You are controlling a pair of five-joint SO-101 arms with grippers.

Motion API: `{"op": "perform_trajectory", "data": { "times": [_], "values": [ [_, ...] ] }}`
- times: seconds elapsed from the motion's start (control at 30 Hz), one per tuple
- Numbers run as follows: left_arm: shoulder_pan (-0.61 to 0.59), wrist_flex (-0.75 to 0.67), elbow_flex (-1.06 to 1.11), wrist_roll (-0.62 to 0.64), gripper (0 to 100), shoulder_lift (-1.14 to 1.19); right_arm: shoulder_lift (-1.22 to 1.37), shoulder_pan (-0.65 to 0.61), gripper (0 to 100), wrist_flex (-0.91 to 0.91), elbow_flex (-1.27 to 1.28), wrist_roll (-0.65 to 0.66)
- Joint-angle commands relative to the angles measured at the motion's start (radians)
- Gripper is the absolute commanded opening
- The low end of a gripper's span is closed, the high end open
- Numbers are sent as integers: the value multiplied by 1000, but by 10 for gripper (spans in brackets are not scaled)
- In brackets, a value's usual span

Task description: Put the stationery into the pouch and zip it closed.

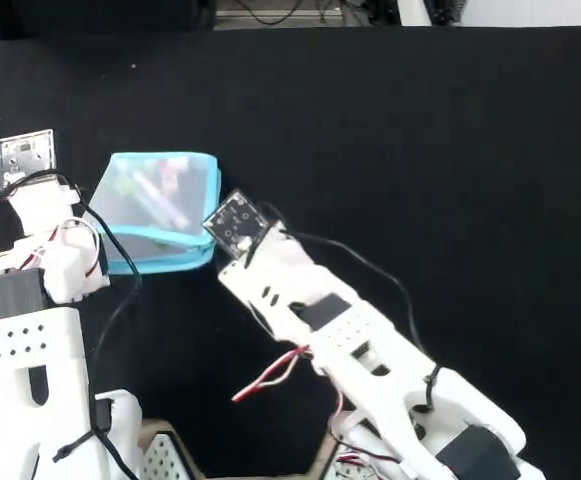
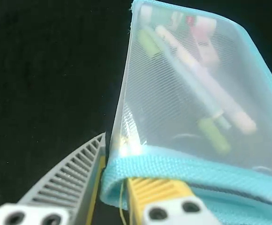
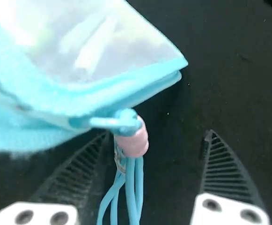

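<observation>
Left wrist view: translucent ribbed-mesh pouch [image 2: 173, 108]

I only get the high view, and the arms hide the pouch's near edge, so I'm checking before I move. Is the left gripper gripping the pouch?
Observer: Yes. The left gripper is shut on the teal zip-edge corner of the pouch.
Operator: And where's the zipper pull relative to the right arm?
Observer: The zipper pull, with its pink bead, hangs between the fingers of the right gripper, which is open and not pinching it.
</observation>
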Motion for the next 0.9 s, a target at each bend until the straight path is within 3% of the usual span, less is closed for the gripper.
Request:
{"op": "perform_trajectory", "data": {
  "times": [0.0, 0.6, 0.67, 0.77, 0.87],
  "values": [
    [-24, 0, -47, -2, 30, -6, -1, 12, 278, -26, -65, -12],
    [-24, 0, -45, -2, 30, -6, -137, -31, 237, -21, -5, -5],
    [-24, 0, -45, -2, 30, -6, -137, -31, 182, -20, -4, 17],
    [-24, 0, -45, -2, 30, -6, -143, -31, 8, -20, -4, 100],
    [-24, 0, -45, -2, 30, -6, -157, 3, 18, 26, -15, 127]
  ]
}}
